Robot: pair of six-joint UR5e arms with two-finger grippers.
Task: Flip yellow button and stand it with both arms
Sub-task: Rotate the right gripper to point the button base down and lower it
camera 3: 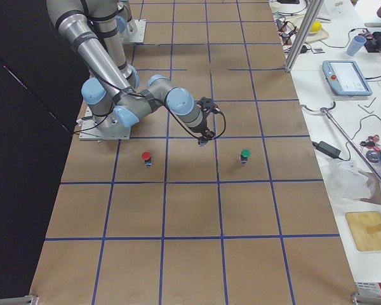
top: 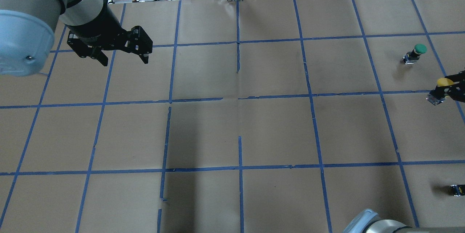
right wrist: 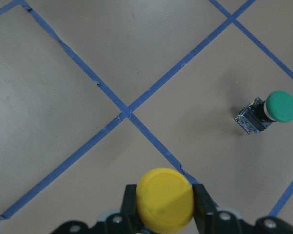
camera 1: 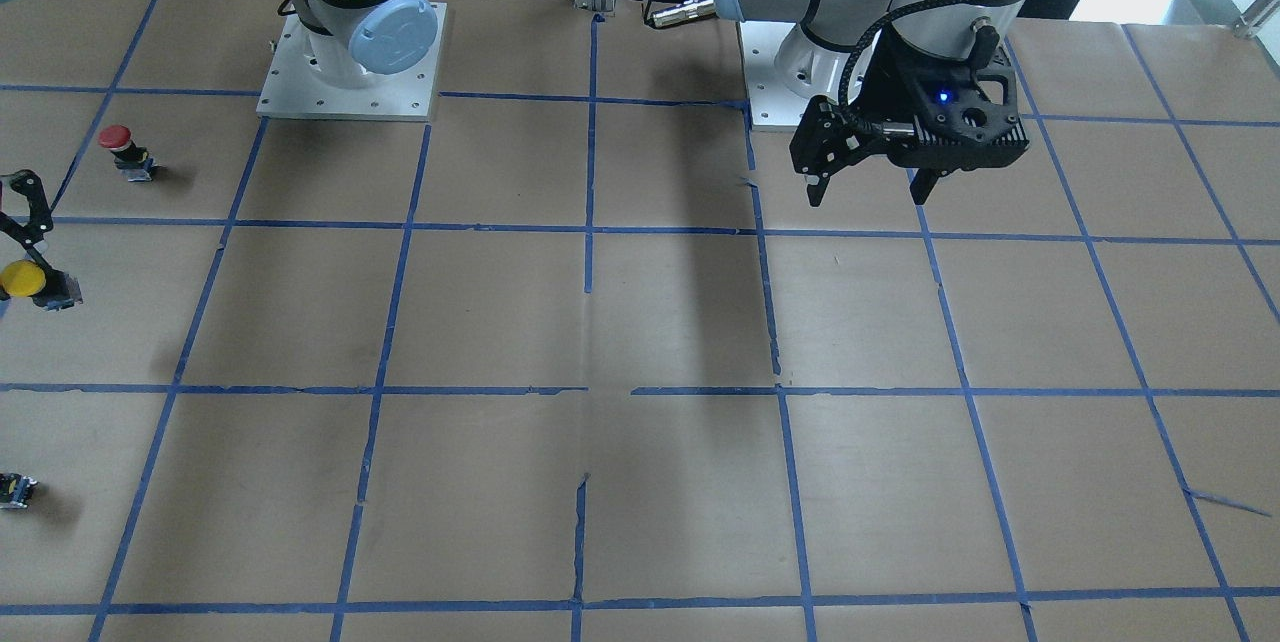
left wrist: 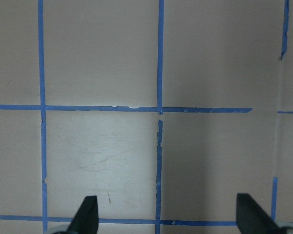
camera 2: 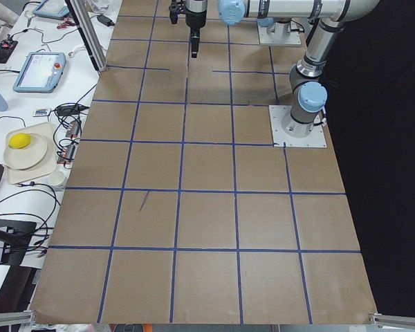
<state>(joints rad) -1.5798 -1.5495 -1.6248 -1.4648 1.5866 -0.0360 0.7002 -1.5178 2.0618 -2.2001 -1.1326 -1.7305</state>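
Note:
The yellow button [right wrist: 165,200] sits between the fingers of my right gripper [right wrist: 164,207], which is shut on it, cap towards the wrist camera. In the front-facing view the button [camera 1: 24,280] is at the far left edge, tilted, its grey body to the right of the cap. In the overhead view it [top: 441,82] is at the right edge, with the right gripper [top: 454,89] partly cut off. In the exterior right view this gripper [camera 3: 203,136] hangs between two other buttons. My left gripper [camera 1: 865,190] is open and empty, high over the table [top: 123,58], [left wrist: 167,209].
A red-capped button [camera 1: 125,150] stands towards the robot's base. A green-capped button [top: 416,52] stands on the far side, also in the right wrist view [right wrist: 271,111]. The red-capped button's black-grey body shows at the right edge of the overhead view. Blue tape grids the brown table.

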